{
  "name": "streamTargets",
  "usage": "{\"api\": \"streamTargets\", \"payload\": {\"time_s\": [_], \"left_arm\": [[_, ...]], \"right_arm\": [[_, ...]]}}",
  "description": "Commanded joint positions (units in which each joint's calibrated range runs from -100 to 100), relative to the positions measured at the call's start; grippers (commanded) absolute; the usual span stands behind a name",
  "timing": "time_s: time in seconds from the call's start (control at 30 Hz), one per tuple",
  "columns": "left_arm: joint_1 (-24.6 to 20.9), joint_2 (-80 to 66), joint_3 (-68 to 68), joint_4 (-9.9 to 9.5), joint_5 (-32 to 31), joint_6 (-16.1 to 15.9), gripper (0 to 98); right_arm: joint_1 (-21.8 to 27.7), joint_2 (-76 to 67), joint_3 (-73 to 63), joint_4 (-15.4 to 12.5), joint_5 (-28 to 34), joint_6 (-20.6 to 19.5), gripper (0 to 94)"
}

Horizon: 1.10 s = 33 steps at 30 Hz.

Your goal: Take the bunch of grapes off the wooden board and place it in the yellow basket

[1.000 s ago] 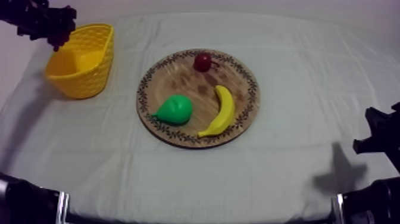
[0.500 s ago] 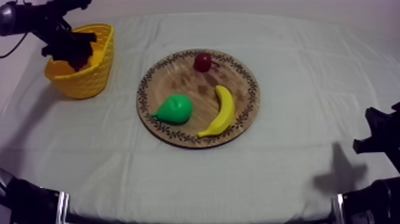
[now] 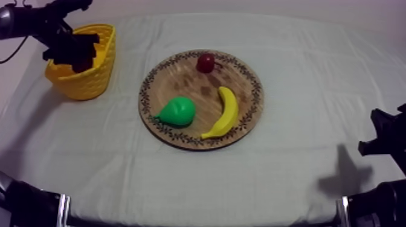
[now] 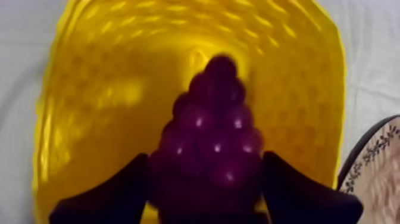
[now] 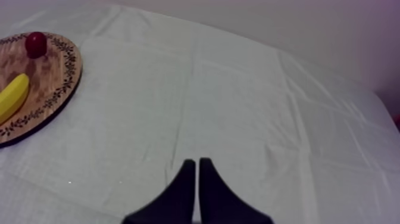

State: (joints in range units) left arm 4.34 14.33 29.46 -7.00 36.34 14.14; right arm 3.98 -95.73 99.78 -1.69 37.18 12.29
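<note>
Holding the knobbly dark-purple bunch of toy grapes [image 4: 214, 119] over the hollow of the yellow latticed basket [image 4: 101, 89].
Left gripper [image 4: 205, 158] clasps the bunch's wide end by both flanks. The bunch looks light, stiff and bumpy, so that hold suits it. Right gripper [image 5: 196, 164] lies pressed together, empty. Green pear [image 3: 178, 111], yellow banana [image 3: 226, 111] and small red fruit [image 3: 206, 62] sit on the round wooden board [image 3: 145, 90], well apart from the basket; only the basket's walls crowd the release.

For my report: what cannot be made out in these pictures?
- Left wrist view: the bunch of grapes in the left hand hides the floor of the yellow basket; whether it rests there is unclear.
- Top view: the bunch merges with the dark hand over the basket.
- Edges cut off the wooden board (left wrist view) and the banana (right wrist view).
</note>
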Motion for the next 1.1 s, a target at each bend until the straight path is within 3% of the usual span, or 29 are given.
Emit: {"api": "streamTargets", "payload": {"time_s": [0.0,0.23,0.57,0.7,0.93,1.07], "left_arm": [[0.04,-1.54,0.81,-0.3,-0.52,0.7,78.8],[0.29,-6.6,4.83,-2.68,-1.9,2.98,81.7],[-0.43,-19.2,15.47,-4.06,-3.92,4.51,67.3],[-1.03,-25.21,20.24,-4.1,-3.99,4.31,57.9],[-1.63,-39.09,31.33,-4.15,-4.0,4.63,29.1],[-2.01,-48.06,38.31,-3.97,-4.0,4.59,19.9]], "right_arm": [[0.0,-0.02,-0.01,0.01,0.0,0.0,0.5],[0.0,-0.02,-0.01,0.01,0.0,0.0,0.5],[0.0,-0.02,-0.01,0.01,0.0,-0.01,0.5],[0.0,-0.02,-0.01,0.01,0.0,0.0,0.5],[0.0,-0.02,-0.01,0.01,0.0,0.0,0.5],[0.0,-0.02,-0.01,0.01,0.0,0.0,0.5]]}}
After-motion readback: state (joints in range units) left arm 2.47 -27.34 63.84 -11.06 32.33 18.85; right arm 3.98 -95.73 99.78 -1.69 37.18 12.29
